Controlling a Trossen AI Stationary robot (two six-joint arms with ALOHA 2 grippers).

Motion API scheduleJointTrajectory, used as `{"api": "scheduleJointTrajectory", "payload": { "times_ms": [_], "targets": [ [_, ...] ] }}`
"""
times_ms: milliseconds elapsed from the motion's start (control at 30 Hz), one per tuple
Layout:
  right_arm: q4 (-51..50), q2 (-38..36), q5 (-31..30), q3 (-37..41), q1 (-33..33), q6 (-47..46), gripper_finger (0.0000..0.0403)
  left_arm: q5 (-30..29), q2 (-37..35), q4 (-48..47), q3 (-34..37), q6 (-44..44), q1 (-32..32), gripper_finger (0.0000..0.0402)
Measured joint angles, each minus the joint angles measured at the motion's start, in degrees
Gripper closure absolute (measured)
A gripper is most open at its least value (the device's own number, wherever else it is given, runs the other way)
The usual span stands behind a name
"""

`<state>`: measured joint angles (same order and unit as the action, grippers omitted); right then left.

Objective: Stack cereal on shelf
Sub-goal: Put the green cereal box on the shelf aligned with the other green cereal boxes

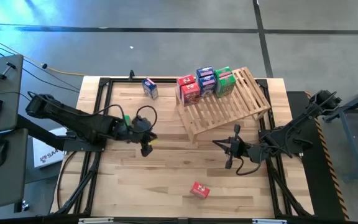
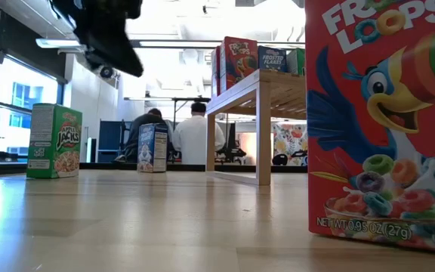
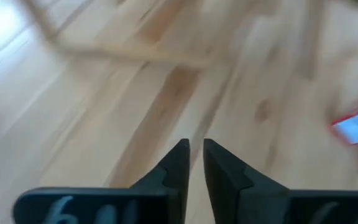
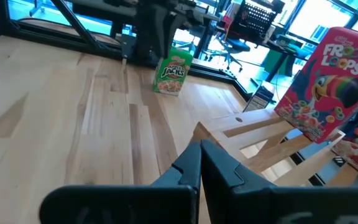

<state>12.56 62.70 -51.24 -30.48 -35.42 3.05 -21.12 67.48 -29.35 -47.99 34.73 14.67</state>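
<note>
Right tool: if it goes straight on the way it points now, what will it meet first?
Probably the shelf: the right tool points at its near wooden edge. Depth is unclear.

Eight cereal boxes (image 1: 190, 90), one shelf (image 1: 229, 106), two arms.

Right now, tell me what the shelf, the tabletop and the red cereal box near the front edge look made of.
The shelf: pale bare wood, thin parallel slats, matte.
The tabletop: light wooden planks with visible grain and a slight sheen, perhaps sealed.
The red cereal box: probably thin cardboard with a glossy printed front, judging by its sharp folded edges.
</note>
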Motion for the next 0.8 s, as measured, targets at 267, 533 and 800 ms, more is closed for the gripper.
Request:
{"api": "scheduleJointTrajectory", "payload": {
  "times_ms": [267, 533, 800],
  "targets": [
    [-0.1, 0.0, 0.0, 0.0, 0.0, 0.0, 0.0403, -3.1, 0.0, -32.1, -9.3, 21.4, 2.8, 0.0263],
    [-0.8, 0.0, 0.0, 0.0, 0.0, -0.2, 0.0403, -3.6, 0.0, -43.4, -9.9, 31.3, 3.8, 0.0169],
    [-0.7, 0.0, 0.7, 0.0, 0.0, -0.7, 0.0403, -4.3, 0.0, -48.8, -8.8, 39.8, 3.7, 0.0128]
  ]
}}
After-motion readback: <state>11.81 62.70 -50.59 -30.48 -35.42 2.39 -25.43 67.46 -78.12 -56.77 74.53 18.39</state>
